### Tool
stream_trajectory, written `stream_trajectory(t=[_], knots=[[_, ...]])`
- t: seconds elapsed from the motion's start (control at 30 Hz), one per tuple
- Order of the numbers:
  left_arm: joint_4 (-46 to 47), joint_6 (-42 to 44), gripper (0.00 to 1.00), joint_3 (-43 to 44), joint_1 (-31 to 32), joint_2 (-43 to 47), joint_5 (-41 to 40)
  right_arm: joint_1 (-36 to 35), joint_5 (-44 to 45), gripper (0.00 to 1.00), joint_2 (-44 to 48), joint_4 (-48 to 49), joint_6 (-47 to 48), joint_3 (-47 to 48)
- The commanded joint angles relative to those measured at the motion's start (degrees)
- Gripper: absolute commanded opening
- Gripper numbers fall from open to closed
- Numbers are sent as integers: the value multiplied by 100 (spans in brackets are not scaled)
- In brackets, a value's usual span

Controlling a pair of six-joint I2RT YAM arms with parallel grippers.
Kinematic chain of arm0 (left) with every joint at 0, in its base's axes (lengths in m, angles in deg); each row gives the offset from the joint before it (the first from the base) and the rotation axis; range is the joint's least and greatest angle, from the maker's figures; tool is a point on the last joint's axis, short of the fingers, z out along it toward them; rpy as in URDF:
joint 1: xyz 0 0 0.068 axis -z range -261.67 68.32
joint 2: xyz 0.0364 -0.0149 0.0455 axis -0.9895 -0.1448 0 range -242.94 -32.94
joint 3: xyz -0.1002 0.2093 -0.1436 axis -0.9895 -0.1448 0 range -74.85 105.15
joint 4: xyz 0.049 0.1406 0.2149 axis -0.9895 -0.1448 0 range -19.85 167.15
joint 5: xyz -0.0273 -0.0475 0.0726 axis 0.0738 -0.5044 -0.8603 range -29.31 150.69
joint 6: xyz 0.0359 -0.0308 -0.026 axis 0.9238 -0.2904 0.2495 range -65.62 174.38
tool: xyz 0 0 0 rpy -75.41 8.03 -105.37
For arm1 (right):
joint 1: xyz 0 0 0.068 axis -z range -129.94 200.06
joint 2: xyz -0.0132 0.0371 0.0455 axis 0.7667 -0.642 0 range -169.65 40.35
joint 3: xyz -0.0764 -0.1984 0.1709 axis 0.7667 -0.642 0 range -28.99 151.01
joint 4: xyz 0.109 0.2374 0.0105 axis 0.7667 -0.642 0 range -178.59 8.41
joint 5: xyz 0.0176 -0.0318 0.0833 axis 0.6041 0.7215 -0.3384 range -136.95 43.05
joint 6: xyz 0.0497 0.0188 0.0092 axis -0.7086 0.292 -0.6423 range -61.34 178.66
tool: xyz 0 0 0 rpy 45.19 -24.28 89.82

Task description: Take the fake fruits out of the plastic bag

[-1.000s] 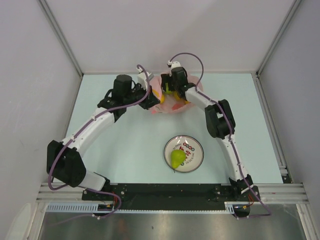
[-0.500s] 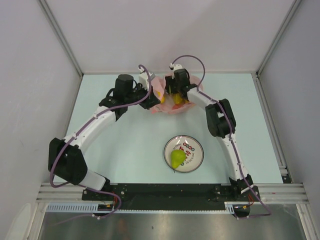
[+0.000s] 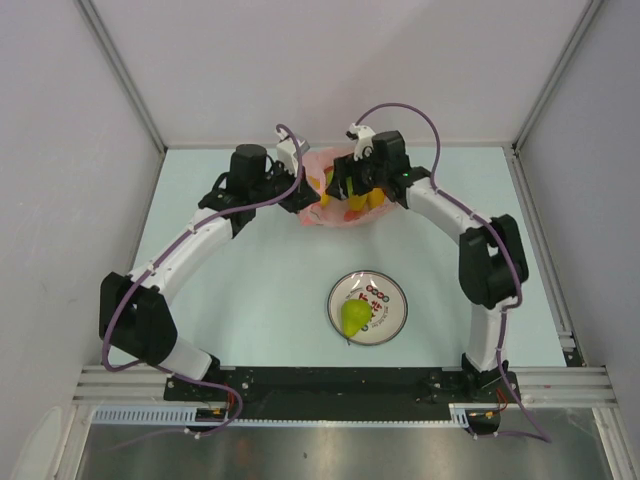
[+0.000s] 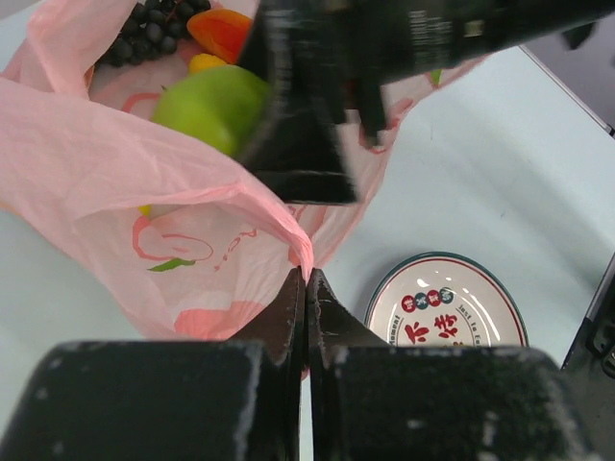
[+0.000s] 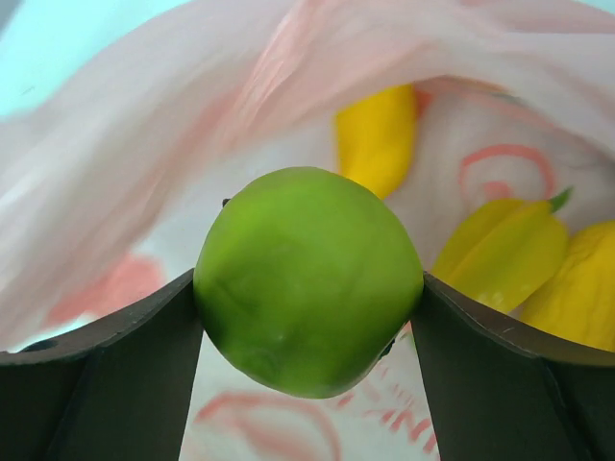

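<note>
Right hand (image 5: 307,300) grips green apple (image 5: 307,274); left hand (image 4: 306,286) pinches plastic bag (image 4: 106,163) (its rim).

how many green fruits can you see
2: a green pear on the plate, and a green apple in the right gripper at the plastic bag mouth. More may be hidden inside.

thin pink plastic bag (image 4: 86,163): seen crinkly, see-through | round green plastic apple (image 5: 307,279): seen smooth, softly shiny | round white plate (image 3: 393,312): seen glossy | pale blue table top (image 3: 250,270): seen smooth, matt
</note>
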Motion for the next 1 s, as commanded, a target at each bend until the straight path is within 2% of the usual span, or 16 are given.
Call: stream_trajectory(t=[0.0, 0.17, 0.43, 0.57, 0.7, 0.83, 0.97], knots=[[150, 69, 0, 196, -41, 70, -43, 119, -1575, 60, 828, -488, 641, -461], [159, 52, 0, 134, -50, 88, -25, 189, -2114, 59, 1696, -1594, 2246, -1050], [177, -27, 0, 134, -50, 44, 36, 198, -2212, 53, 2586, -3029, 3876, -2043], [186, -133, 0, 108, -41, 0, 115, 189, -1756, 54, 3069, -2951, 4026, -2755], [273, -299, 0, 73, -50, -62, 247, 189, -1684, 55, 3202, -2968, 4193, -3238], [309, -352, 0, 46, -24, -106, 291, 163, -1746, 55, 2948, -2854, 4211, -3362], [300, -361, 0, 2, -23, -36, 239, 137, -2123, 57, 2491, -2091, 3615, -3345]])
